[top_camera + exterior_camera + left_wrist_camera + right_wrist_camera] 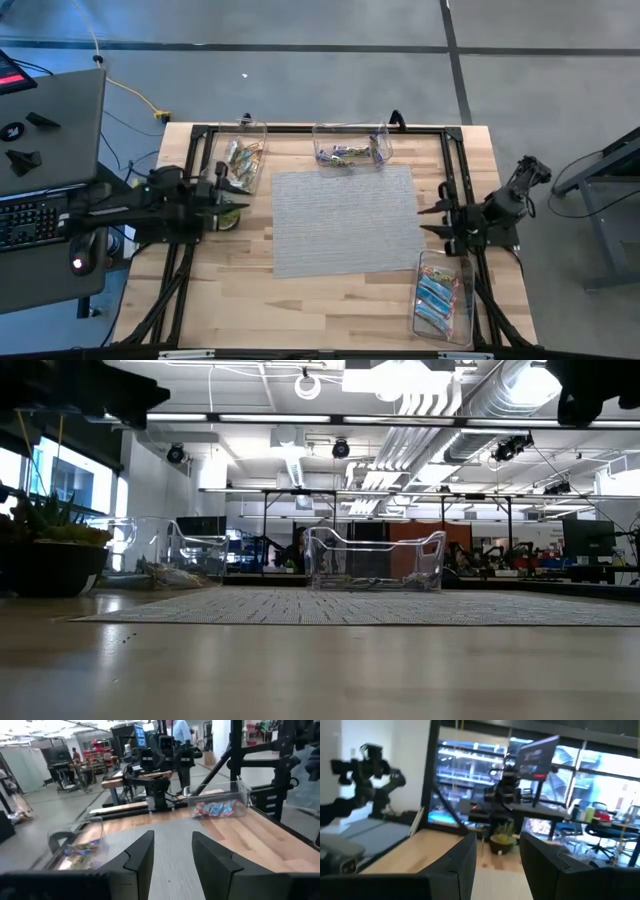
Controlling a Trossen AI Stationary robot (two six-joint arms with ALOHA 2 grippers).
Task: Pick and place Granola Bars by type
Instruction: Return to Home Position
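Observation:
The granola bars lie in three clear bins. Brownish ones (241, 158) fill the far-left bin (252, 128). Purple and green ones (345, 153) sit in the far middle bin (352, 128). Blue ones (437, 297) are in the near-right bin (463, 320); the left wrist view also shows these blue bars (214, 809). My left gripper (240, 205) (172, 855) hangs open at the mat's left edge, pointing level toward the right. My right gripper (425, 220) (497, 860) hangs open at the mat's right edge, facing left. Nothing is between either pair of fingers.
A grey woven mat (345, 220) covers the table's middle. A small potted green plant (232, 215) (502, 837) stands just under my left gripper. A black frame (300, 130) rims the table. A desk with a keyboard (30, 220) stands to the left.

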